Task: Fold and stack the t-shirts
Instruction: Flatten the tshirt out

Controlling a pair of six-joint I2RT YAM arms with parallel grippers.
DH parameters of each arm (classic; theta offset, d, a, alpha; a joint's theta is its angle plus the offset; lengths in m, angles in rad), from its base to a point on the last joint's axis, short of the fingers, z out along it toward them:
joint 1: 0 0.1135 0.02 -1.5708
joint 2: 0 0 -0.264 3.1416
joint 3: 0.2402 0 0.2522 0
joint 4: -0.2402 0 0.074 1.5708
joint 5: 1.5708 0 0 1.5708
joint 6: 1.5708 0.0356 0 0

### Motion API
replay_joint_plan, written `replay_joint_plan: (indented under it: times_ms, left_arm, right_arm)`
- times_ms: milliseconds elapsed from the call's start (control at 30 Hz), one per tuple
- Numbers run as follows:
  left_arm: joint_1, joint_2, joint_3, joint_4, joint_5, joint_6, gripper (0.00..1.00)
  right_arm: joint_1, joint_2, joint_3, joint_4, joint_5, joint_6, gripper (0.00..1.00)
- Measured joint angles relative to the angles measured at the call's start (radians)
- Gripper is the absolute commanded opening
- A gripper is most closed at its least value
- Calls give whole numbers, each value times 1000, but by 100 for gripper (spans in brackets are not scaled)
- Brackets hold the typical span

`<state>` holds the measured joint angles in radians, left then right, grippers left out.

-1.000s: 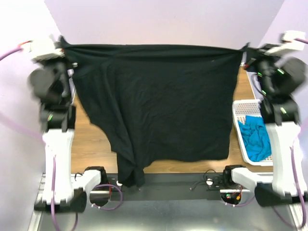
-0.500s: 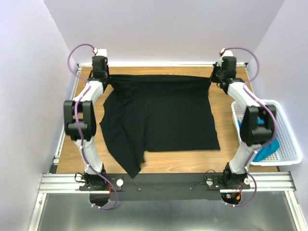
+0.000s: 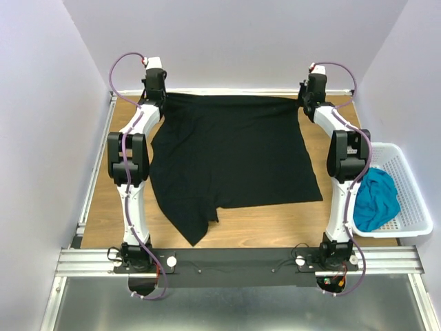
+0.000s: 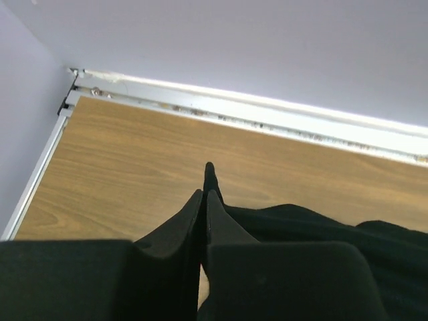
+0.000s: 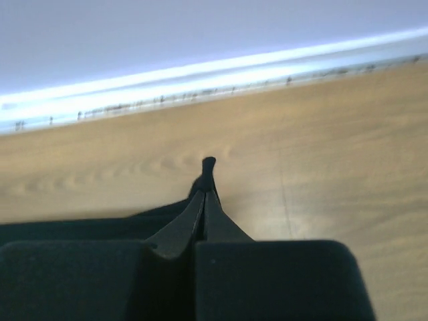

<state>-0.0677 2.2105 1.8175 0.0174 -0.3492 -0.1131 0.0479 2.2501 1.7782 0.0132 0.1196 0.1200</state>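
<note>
The black t-shirt (image 3: 231, 158) lies spread on the wooden table, its top edge held up along the far side and one sleeve trailing toward the near left. My left gripper (image 3: 160, 96) is shut on its far left corner; a nub of black cloth (image 4: 210, 177) sticks out past the tips. My right gripper (image 3: 303, 102) is shut on the far right corner, with cloth (image 5: 208, 168) poking out between the tips. The teal-blue t-shirt (image 3: 376, 200) lies bunched in the white basket (image 3: 406, 196) at the right.
The table's far edge has a metal rail (image 4: 267, 117) against the wall, close in front of both grippers. The basket stands on the table's right edge beside the right arm. Bare wood (image 3: 269, 224) shows near the front.
Both arms have swung from high and near down to the table's far edge, carrying the black shirt with them. The shirt went from hanging stretched to lying mostly on the table, its far edge still held up.
</note>
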Motion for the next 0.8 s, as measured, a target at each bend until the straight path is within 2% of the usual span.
replay_joint_plan:
  times_ms: [67, 100, 133, 167, 200, 267, 367, 467, 567, 700, 800]
  left_arm:
    - [-1, 23, 42, 2, -17, -15, 31]
    - [-1, 36, 70, 4, -31, -22, 49]
    - [1, 45, 90, 4, -39, -25, 57]
    - [3, 54, 115, 2, -43, -31, 64]
    - [4, 60, 132, 3, -44, -30, 74]
    - [8, 64, 169, 4, -43, -32, 78]
    - [10, 43, 164, 14, -43, -36, 80]
    - [10, -47, 49, -1, -47, -80, 79]
    - [7, -208, -118, -91, -59, -158, 74]
    - [0, -479, -387, -190, -58, -286, 62]
    - [-22, -692, -608, -225, -37, -380, 57]
  right_arm:
    - [0, 32, 62, 3, 32, 12, 30]
    - [0, 47, 91, 9, 52, 18, 49]
    - [-2, 60, 118, 10, 68, 21, 59]
    - [-4, 71, 141, 12, 80, 34, 74]
    - [-5, 76, 156, 13, 89, 37, 78]
    - [-8, 80, 177, 16, 99, 44, 85]
    - [-11, 64, 165, 23, 101, 62, 87]
    - [-11, 12, 96, -6, 90, 84, 86]
    - [-11, -109, -37, -77, 41, 135, 83]
    - [-8, -313, -249, -156, -42, 213, 67]
    - [5, -471, -428, -197, -108, 267, 59]
